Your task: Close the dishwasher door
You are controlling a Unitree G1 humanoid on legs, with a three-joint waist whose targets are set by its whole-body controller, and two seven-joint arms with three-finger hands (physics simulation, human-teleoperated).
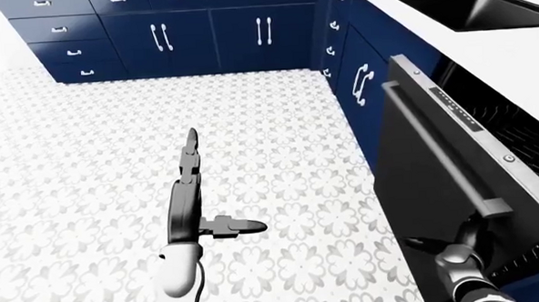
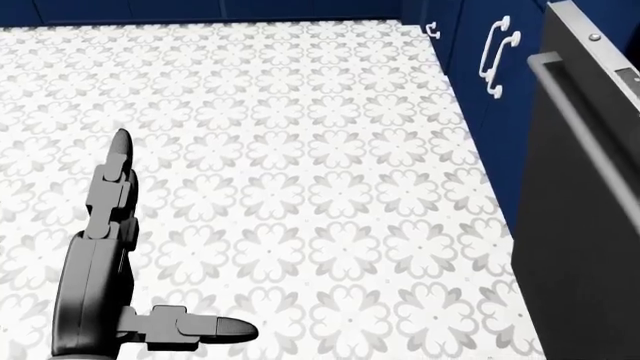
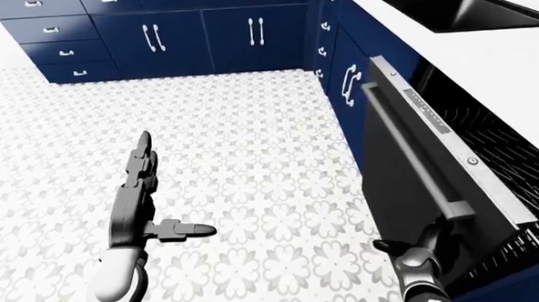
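The dishwasher door (image 1: 434, 164) is a black panel with a grey bar handle (image 1: 443, 147), part open and leaning out from the blue cabinets at the right. The dark rack inside (image 1: 524, 136) shows behind it. My right hand (image 1: 460, 242) is at the door's lower outer face near the handle's end, fingers spread against it, not closed round anything; it also shows in the right-eye view (image 3: 424, 246). My left hand (image 1: 194, 195) is open over the floor, fingers straight, thumb out to the right, well left of the door.
Blue cabinets (image 1: 210, 34) with silver handles run along the top and down the right side. A white counter (image 1: 512, 51) with a black sink (image 1: 477, 5) sits above the dishwasher. Patterned tile floor (image 1: 277, 123) fills the middle.
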